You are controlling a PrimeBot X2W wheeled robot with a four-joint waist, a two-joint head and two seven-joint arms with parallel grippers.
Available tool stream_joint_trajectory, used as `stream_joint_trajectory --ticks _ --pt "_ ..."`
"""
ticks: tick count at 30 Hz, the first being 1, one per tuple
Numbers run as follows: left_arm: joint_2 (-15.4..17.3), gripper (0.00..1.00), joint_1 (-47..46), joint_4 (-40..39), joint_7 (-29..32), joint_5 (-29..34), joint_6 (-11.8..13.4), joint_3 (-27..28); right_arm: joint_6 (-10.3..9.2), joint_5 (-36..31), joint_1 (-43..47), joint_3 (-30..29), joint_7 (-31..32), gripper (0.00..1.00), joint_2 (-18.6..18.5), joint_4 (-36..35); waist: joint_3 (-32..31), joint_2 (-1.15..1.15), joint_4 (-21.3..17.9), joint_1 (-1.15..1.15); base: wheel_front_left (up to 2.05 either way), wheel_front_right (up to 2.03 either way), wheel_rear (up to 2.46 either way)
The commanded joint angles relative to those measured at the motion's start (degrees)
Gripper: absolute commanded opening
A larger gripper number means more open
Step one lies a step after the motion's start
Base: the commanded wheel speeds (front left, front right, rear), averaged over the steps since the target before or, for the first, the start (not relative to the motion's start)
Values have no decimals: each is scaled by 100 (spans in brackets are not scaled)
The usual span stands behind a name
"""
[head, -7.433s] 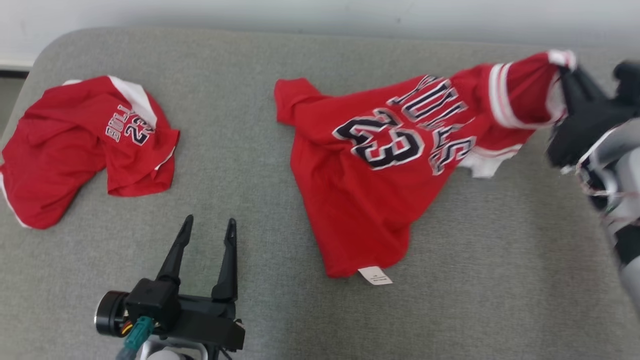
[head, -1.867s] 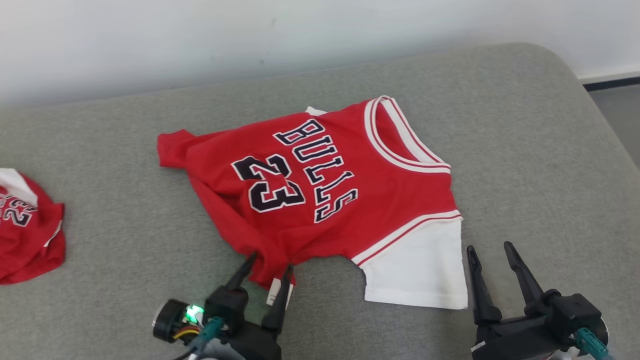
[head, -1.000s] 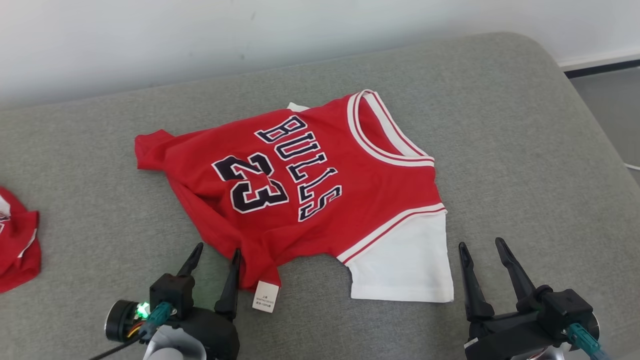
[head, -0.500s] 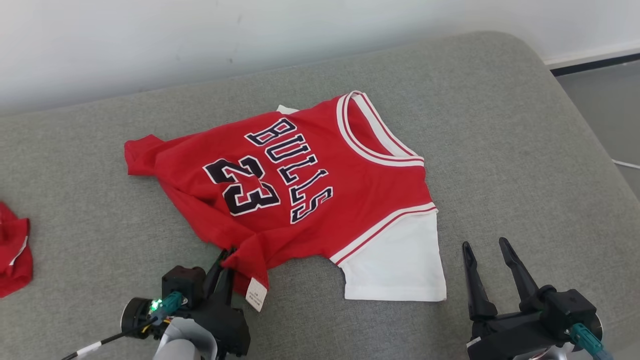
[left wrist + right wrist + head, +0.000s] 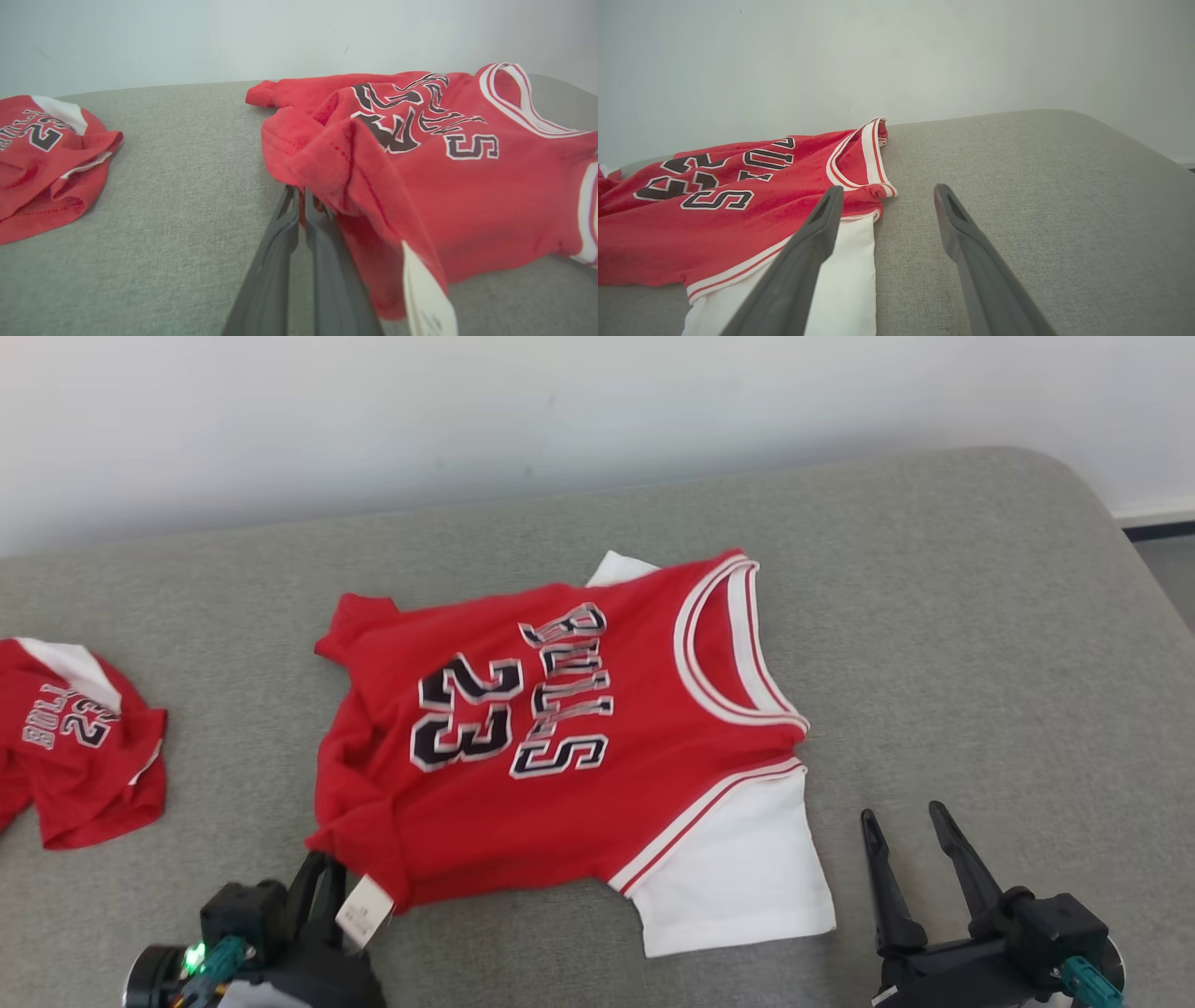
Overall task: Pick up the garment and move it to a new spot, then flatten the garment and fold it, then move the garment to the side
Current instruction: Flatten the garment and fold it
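Note:
The garment (image 5: 560, 775) is a red jersey with white sleeves, "BULLS 23" across it, spread on the grey cushion (image 5: 980, 644). Its near-left hem corner bunches where my left gripper (image 5: 322, 863) is shut on it, a white label (image 5: 364, 910) hanging beside the fingers. The left wrist view shows both fingers pressed together under the lifted red hem (image 5: 327, 168), at my left gripper (image 5: 299, 193). My right gripper (image 5: 906, 821) stands open just right of the white sleeve (image 5: 738, 887), touching nothing. Seen from the right wrist, my right gripper (image 5: 887, 193) points past the jersey's collar (image 5: 864, 154).
A second red jersey (image 5: 79, 742) lies crumpled at the cushion's left end, also in the left wrist view as a second jersey (image 5: 42, 154). A pale wall (image 5: 560, 411) runs behind the cushion. Bare grey cushion stretches right of the garment, ending in a rounded corner.
My left gripper has shut on the jersey's near-left hem corner and dragged it leftward, turning the jersey. The camera has shifted too. The right gripper has opened and moved aside.

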Motion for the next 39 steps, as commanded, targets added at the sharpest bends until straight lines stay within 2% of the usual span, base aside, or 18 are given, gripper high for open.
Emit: stream_joint_trajectory --ticks 1,2,3,4,12,17,20,28,38,39 --pt "76 0 160 -42 48 -13 4 11 8 28 -5 28 0 100 -4 -7 -77 0 154 0 0 0 0" --pt "70 23 203 -68 46 -77 10 47 8 31 -15 38 8 100 -5 -2 -79 0 163 0 0 0 0" --pt "82 86 247 -65 44 -97 18 57 8 36 -21 45 14 100 -11 4 -81 0 169 0 0 0 0" --pt "82 100 273 -67 32 -121 45 82 8 43 -21 47 19 100 -19 12 -86 0 175 0 0 0 0" --pt "119 100 387 -338 -94 -27 255 238 8 114 98 -14 105 100 -49 185 -145 0 255 0 0 0 0" --pt "33 100 525 -934 -116 116 457 455 8 128 -8 17 169 100 -96 371 -173 0 371 0 0 0 0" --pt "-44 100 663 -1221 -116 216 487 587 8 172 -140 66 289 100 -157 579 -171 0 469 0 0 0 0" --pt "-347 100 956 -1598 -118 449 466 720 8 262 -542 184 603 100 -259 1432 -155 0 768 0 0 0 0" --pt "-474 100 1002 -1680 -119 654 360 848 8 366 -865 492 806 100 -235 2426 -181 0 900 0 0 0 0" --pt "-484 100 1001 -1682 -119 673 369 860 8 388 -892 546 857 52 -231 2516 -185 0 894 0 0 0 0"
